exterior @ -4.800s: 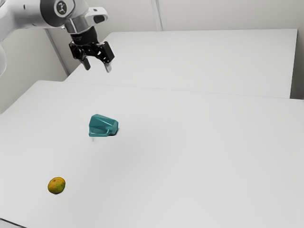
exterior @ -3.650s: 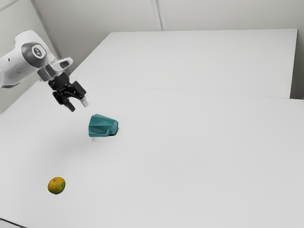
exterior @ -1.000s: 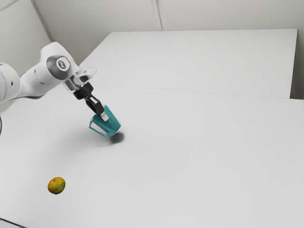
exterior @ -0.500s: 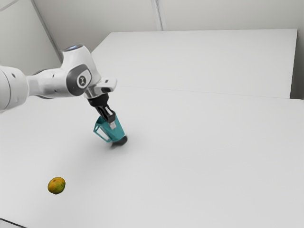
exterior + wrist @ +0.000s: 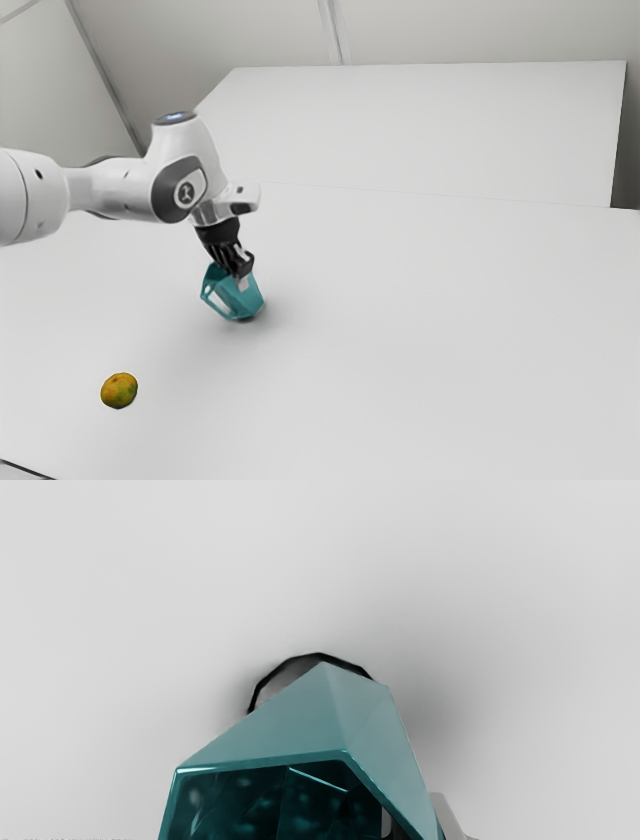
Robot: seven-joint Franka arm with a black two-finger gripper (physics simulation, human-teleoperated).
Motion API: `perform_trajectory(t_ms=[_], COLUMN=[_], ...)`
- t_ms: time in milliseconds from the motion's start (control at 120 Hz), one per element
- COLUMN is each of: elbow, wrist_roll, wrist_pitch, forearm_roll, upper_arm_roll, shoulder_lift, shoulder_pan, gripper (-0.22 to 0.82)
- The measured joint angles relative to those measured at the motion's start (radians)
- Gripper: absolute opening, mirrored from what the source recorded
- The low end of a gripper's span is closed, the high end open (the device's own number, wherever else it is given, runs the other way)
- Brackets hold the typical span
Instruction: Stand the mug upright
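In the exterior view, the arm [image 5: 125,190] came in from the exterior view's left, and it was bent down toward the table [image 5: 420,330]. At its end, the gripper [image 5: 241,279] was at the upper part of the mug [image 5: 243,302], and it was grasping this mug. The mug was not upright: it leaned, with the mouth up toward the exterior view's left and the base down toward the exterior view's right. The handle [image 5: 207,292] was on the side of the exterior view's left. A soft shadow lay on the table beside the base, but I could not tell if the base was touching the table. The fruit [image 5: 119,391], orange-yellow with some green, rested on the table, apart from the mug, nearer to the camera and more to the exterior view's left. Behind the table there was a big white surface [image 5: 420,130], and behind this, a pale wall [image 5: 200,35].

In the wrist view, the mug was close in front of the camera, with its dark inside visible through the angular rim [image 5: 270,758]. One grey finger was outside the mug, against its wall, and a part of the other was inside, so the wall was held between them. Past the mug's outer side, a dark curved line [image 5: 287,661] was on the table.
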Motion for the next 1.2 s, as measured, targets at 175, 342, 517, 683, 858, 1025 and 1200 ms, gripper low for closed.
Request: perform_trajectory(t_ms=[175, 342, 517, 683, 858, 1025, 1200], elbow=[-0.006, -0.019, -0.026, -0.025, 0.034, 0.262, 0.453], wrist_roll=[-0.052, -0.094, -0.125, -0.141, -0.154, -0.170, -0.189], wrist_pitch=[0.008, 0.017, 0.022, 0.019, -0.037, -0.196, -0.348], forearm_roll=[0.020, 0.034, 0.034, 0.029, 0.021, 0.015, 0.022], upper_arm_roll=[-0.012, -0.018, -0.020, -0.039, -0.056, -0.079, 0.041], shoulder_lift=[0.004, 0.008, 0.004, -0.054, -0.130, -0.137, -0.128], shoulder_pan=[0.001, -0.001, -0.002, -0.006, -0.014, -0.021, -0.178], gripper=[-0.18, -0.18, 0.03, 0.34, 0.49, 0.55, 0.58])
